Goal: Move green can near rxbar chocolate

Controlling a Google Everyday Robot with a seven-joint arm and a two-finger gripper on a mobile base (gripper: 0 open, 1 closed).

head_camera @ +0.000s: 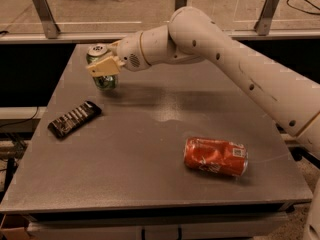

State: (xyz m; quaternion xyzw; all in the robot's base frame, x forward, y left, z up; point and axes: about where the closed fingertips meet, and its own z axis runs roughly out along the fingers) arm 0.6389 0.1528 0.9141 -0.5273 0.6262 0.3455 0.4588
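Grey rectangular metal-look table [150, 134], viewed from its near edge; clock directions are taken from the table centre.

- The gripper [102, 63] on the white jointed arm [215, 44] sits at about 10 o'clock, over the far-left part of the tabletop. The arm reaches in from the right side.
- Jaws are clamped on the green can [106, 82], a small drink can of mottled green-and-white metal with a silver top. One beige finger [104, 67] lies across its front face.
- The can is upright and low over the surface. Cannot tell whether its base touches.
- The rxbar chocolate [74, 119], a flat dark brown-black wrapped bar with pale lettering stripes, lies flat at 9 o'clock, near the left edge. It is at 7 o'clock from the can, near but apart.
- An orange-red can with white label [216, 157] lies on its side at 4 o'clock, well apart from both.
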